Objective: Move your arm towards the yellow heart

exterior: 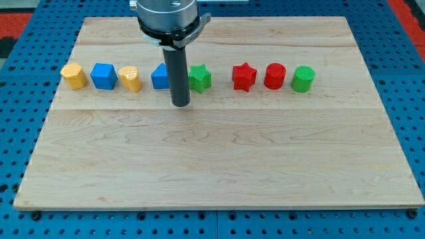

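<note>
The yellow heart (130, 78) sits in a row of blocks across the upper part of the wooden board (212, 159). It lies between a blue cube (103, 76) on its left and a blue block (159, 77) on its right. My tip (180, 104) rests on the board just below the row, between that blue block and a green star (200, 78). The rod hides the blue block's right side. The tip is to the right of the yellow heart and slightly lower in the view, with the blue block between them.
A yellow pentagon-like block (74, 76) ends the row at the view's left. Right of the green star stand a red star (244, 76), a red cylinder (274, 76) and a green cylinder (303, 78). A blue pegboard (20, 133) surrounds the board.
</note>
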`<state>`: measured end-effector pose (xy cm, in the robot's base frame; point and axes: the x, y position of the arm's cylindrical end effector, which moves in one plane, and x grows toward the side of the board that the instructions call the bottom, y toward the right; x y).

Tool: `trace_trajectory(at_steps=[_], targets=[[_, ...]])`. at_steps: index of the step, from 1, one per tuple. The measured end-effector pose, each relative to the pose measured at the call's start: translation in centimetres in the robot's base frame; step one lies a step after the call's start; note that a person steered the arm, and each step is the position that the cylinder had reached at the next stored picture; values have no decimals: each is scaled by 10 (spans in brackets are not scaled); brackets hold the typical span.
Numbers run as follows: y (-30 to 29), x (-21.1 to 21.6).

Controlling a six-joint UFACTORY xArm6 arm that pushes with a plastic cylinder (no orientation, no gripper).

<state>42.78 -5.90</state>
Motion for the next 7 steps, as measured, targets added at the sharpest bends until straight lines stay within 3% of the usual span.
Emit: trace_trajectory(at_steps=[7], targets=[[-22, 0]])
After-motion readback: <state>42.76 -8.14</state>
